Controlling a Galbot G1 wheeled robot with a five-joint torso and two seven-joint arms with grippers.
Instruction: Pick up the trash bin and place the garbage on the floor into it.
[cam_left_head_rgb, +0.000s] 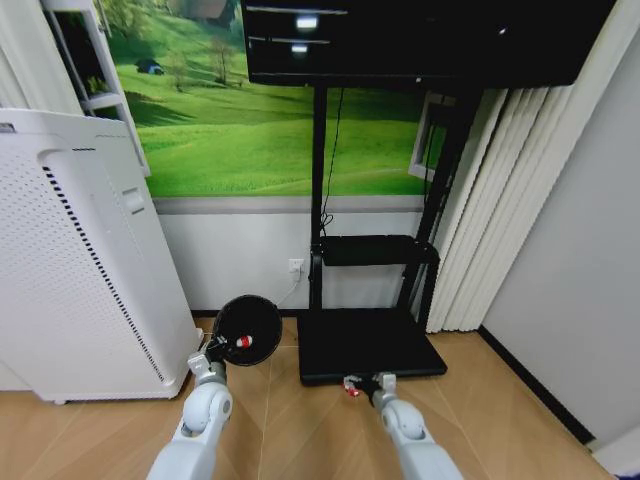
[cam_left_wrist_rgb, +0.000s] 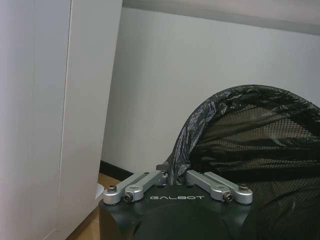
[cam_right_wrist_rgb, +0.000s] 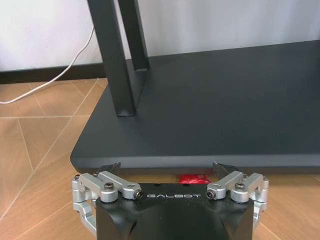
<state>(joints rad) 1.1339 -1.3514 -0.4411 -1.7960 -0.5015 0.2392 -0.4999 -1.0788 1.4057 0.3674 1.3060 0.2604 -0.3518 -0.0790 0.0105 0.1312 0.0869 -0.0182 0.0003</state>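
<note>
The left gripper (cam_left_wrist_rgb: 175, 181) pinches the trash bin (cam_left_head_rgb: 247, 329) rim; the right gripper (cam_right_wrist_rgb: 169, 176) gapes over a red wrapper (cam_right_wrist_rgb: 194, 178) — it should descend squarely before closing

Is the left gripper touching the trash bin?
Touching. The left wrist view shows the left gripper with its fingers closed on the liner-covered rim of the trash bin, no gap between them.

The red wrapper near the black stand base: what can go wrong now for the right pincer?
1. The red wrapper lies right at the edge of the stand base, so the open right pincer may strike that edge while closing.
2. It may push the wrapper under the base.
3. The left pincer holds the trash bin only by its rim; the bin, with one wrapper inside, may tilt or slip.
</note>
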